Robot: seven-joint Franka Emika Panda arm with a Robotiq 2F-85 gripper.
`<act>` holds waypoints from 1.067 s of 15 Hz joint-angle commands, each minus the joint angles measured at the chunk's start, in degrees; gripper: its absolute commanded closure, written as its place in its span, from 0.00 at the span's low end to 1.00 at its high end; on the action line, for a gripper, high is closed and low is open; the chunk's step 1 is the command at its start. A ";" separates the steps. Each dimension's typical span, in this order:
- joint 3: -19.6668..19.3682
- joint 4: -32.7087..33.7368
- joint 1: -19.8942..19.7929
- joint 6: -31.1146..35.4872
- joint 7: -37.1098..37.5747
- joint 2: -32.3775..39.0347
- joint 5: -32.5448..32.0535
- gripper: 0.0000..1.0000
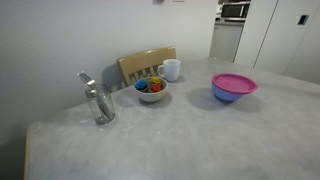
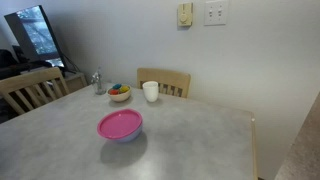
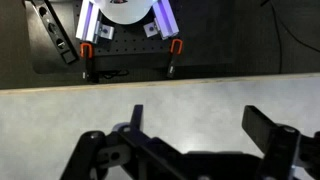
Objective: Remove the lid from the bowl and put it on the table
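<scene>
The claw (image 3: 200,135) is seen only in the wrist view, at the bottom edge, with its two dark fingers (image 3: 262,122) spread wide apart and nothing held between them. It hangs high over the bare grey table (image 3: 60,110), facing the table's far edge, where two orange-tipped clamps (image 3: 87,50) are fixed. The arm itself is not shown in any picture, so its pose cannot be told beyond this. Two bowls are counted in both exterior views: a blue bowl (image 1: 232,96) and a white bowl (image 1: 152,94) filled with colourful pieces. One pink lid (image 1: 234,82) is seated flat on the blue bowl's rim, covering it. One white mug (image 1: 171,69) and one glass jar holding utensils (image 1: 98,103) are also on the table. In an exterior view the covered bowl is placed right of the white bowl. In an exterior view two wooden chairs (image 2: 165,78) are drawn up. How far the lid lies from the claw cannot be told.
</scene>
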 commanded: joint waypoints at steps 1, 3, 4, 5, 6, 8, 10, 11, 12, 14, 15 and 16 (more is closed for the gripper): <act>0.52 0.09 -0.71 -0.15 -0.39 -0.03 0.27 0.00; 0.05 0.04 -1.20 0.74 -1.11 0.56 -0.64 0.00; -0.30 0.23 -1.51 1.08 -1.50 1.07 -1.03 0.00; -0.47 0.22 -1.78 1.63 -1.88 1.40 -1.55 0.00; -0.79 0.32 -2.10 2.55 -2.57 1.98 -2.35 0.00; -1.38 0.45 -2.74 5.29 -3.99 3.06 -4.66 0.00; -2.33 0.66 -3.39 9.26 -5.51 4.59 -7.30 0.00; -2.83 0.71 -3.69 11.32 -5.93 5.41 -8.34 0.00; -3.18 0.85 -4.10 13.32 -6.23 6.58 -9.71 0.00; -4.22 0.59 -4.46 18.41 -7.45 8.65 -11.73 0.00; -4.93 0.68 -4.54 20.54 -8.26 10.10 -12.16 0.00; -5.91 0.58 -4.36 22.87 -9.57 11.57 -11.94 0.00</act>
